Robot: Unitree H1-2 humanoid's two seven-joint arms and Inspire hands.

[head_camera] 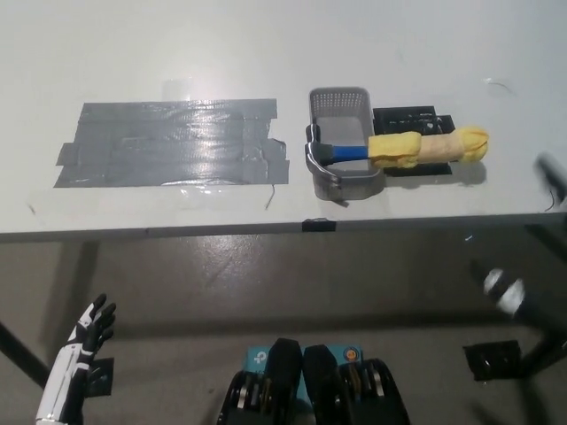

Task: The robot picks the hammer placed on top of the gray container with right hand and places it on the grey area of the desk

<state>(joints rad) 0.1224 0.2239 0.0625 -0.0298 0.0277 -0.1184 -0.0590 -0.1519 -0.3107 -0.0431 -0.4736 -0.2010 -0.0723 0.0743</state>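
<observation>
While the black right hand [509, 294] sat blurred at the far right, above the desk and well apart from the hammer, I could not tell whether it was open or closed. The white left hand [84, 341] rested low at the lower left, fingers spread, holding nothing.

The hammer with metal head, blue neck and yellow foam-wrapped handle [403, 148] lay across the top of the small gray perforated plastic container [341, 99]. Its head hung at the container's left rim, its handle ran out right past the rim and over a black flat plate [407, 118] beside the container. The grey area, a wide patch of silver-gray tape strips [173, 143], lay to the container's left on the white desk [283, 44], near but not touching.

Judged step: reach, not yet begun in contact. To do it well, the right hand probably should move left over the desk and come down on the yellow handle where it overhangs the plate, clear of the container wall. Closing around the thick foam mid-handle would balance the heavy head. A straight lift first would likely avoid dragging the light container, then carry left across to the tape.
</observation>
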